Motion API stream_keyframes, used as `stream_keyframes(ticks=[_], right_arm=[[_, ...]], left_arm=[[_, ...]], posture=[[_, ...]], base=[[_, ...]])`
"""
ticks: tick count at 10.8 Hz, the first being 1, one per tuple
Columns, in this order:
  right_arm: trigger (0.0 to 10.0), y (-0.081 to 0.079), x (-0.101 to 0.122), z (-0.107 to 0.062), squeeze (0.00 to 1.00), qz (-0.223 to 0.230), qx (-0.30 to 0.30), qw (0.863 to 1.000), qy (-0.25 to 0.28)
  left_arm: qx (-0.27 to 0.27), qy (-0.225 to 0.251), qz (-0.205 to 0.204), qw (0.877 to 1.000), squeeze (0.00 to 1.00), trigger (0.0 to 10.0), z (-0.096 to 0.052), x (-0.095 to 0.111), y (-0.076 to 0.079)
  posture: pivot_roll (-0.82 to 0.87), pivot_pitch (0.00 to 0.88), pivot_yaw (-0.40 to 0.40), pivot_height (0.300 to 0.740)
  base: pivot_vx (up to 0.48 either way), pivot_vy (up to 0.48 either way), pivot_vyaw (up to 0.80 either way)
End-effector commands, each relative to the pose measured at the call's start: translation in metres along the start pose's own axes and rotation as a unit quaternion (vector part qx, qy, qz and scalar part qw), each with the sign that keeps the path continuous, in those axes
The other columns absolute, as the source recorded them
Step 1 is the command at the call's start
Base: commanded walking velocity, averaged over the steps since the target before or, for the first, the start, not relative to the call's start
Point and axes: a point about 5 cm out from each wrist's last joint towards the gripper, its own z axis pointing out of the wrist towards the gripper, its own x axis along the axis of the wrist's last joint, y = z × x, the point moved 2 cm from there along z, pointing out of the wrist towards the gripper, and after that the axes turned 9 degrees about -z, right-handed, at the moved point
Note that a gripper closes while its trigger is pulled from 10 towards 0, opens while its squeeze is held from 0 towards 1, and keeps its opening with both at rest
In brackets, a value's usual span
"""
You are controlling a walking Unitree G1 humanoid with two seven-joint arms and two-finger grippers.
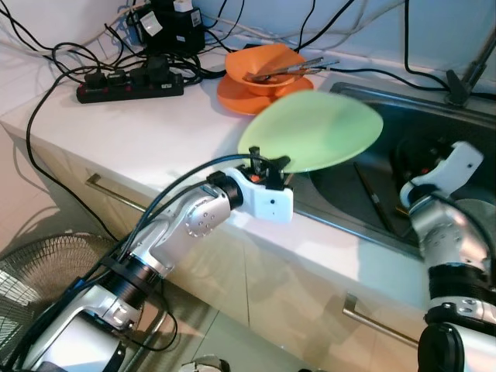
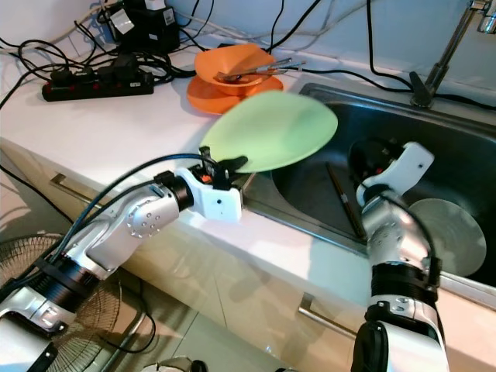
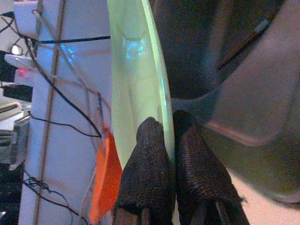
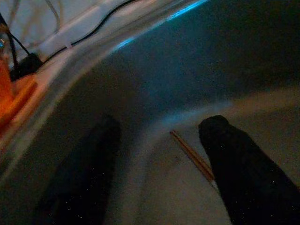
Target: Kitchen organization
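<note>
pinching the rim of a pale green plate point(image 1: 314, 132), the left gripper point(image 3: 169, 136) holds it tilted over counter edge and sink point(image 2: 465, 139); wrist view shows fingers clamped. right gripper point(image 4: 159, 140) inside sink, fingers spread wide, empty, chopsticks point(image 4: 192, 157) between.

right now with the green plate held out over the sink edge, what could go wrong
1. The left gripper pinches only the green plate's rim, so the plate could tip or slip and drop into the sink.
2. Carried toward the counter, it might knock the orange bowl holding utensils.
3. The right gripper hangs open about level with the sink's rim beside the chopsticks; it could scrape the basin.
</note>
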Motion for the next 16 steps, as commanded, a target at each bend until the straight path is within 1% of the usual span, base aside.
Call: stream_keyframes(ticks=[1, 2, 4, 5, 7, 8, 9, 10, 11, 12, 13, 14, 16], right_arm=[[10.0, -0.002, 0.010, -0.001, 1.00, 0.013, 0.005, 1.000, 0.010], [10.0, -0.009, 0.022, -0.003, 1.00, 0.020, 0.016, 0.999, 0.021], [10.0, -0.014, 0.033, -0.007, 1.00, 0.035, 0.030, 0.998, 0.031], [10.0, -0.014, 0.039, -0.010, 1.00, 0.054, 0.036, 0.997, 0.035], [10.0, -0.010, 0.054, -0.018, 1.00, 0.089, 0.033, 0.995, 0.042], [10.0, -0.011, 0.057, -0.020, 1.00, 0.100, 0.039, 0.993, 0.043], [10.0, -0.015, 0.060, -0.023, 0.67, 0.097, 0.052, 0.993, 0.041], [10.0, -0.017, 0.061, -0.024, 0.00, 0.102, 0.057, 0.992, 0.039], [10.0, -0.025, 0.062, -0.028, 0.00, 0.120, 0.073, 0.990, 0.031], [10.0, -0.035, 0.058, -0.031, 0.00, 0.127, 0.094, 0.987, 0.017], [10.0, -0.044, 0.050, -0.033, 0.00, 0.120, 0.113, 0.986, -0.004], [10.0, -0.051, 0.043, -0.035, 0.00, 0.121, 0.127, 0.984, -0.020], [10.0, -0.057, 0.040, -0.038, 0.00, 0.122, 0.139, 0.982, -0.031]], left_arm=[[-0.011, 0.010, -0.001, 1.000, 0.00, 10.0, 0.001, 0.003, 0.006], [-0.025, 0.008, -0.002, 1.000, 0.00, 10.0, 0.002, 0.002, 0.012], [-0.028, 0.010, -0.006, 1.000, 0.00, 10.0, 0.002, 0.003, 0.014], [-0.031, 0.010, -0.006, 0.999, 0.00, 10.0, 0.003, 0.003, 0.015], [-0.035, 0.012, -0.009, 0.999, 0.00, 10.0, 0.003, 0.004, 0.017], [-0.038, 0.011, -0.010, 0.999, 0.00, 10.0, 0.003, 0.003, 0.018], [-0.040, 0.010, -0.011, 0.999, 0.00, 10.0, 0.003, 0.003, 0.020], [-0.041, 0.009, -0.011, 0.999, 0.00, 10.0, 0.003, 0.003, 0.020], [-0.043, 0.008, -0.012, 0.999, 0.00, 10.0, 0.004, 0.002, 0.022], [-0.044, 0.005, -0.012, 0.999, 0.00, 10.0, 0.004, 0.002, 0.022], [-0.042, 0.005, -0.012, 0.999, 0.00, 10.0, 0.005, 0.002, 0.023], [-0.040, 0.004, -0.013, 0.999, 0.00, 10.0, 0.007, 0.003, 0.022], [-0.038, 0.003, -0.013, 0.999, 0.00, 10.0, 0.007, 0.002, 0.022]], posture=[[0.08, 0.036, 0.056, 0.740], [0.08, 0.048, 0.054, 0.740], [0.07, 0.059, 0.053, 0.740], [0.08, 0.061, 0.053, 0.740], [0.07, 0.071, 0.055, 0.740], [0.07, 0.071, 0.055, 0.740], [0.06, 0.079, 0.055, 0.740], [0.06, 0.079, 0.055, 0.740], [0.06, 0.083, 0.054, 0.740], [0.06, 0.083, 0.053, 0.740], [0.06, 0.084, 0.051, 0.740], [0.06, 0.087, 0.050, 0.740], [0.06, 0.088, 0.050, 0.740]], base=[[0.000, 0.000, 0.00], [0.000, 0.000, 0.00], [0.000, 0.000, 0.00], [0.000, 0.000, 0.00], [0.000, 0.000, 0.00], [0.000, 0.000, 0.00], [0.000, 0.000, 0.00], [0.000, 0.000, 0.00], [0.000, 0.000, 0.00], [0.000, 0.000, 0.00], [0.000, 0.000, 0.00], [0.000, 0.000, 0.00], [0.000, 0.000, 0.00]])
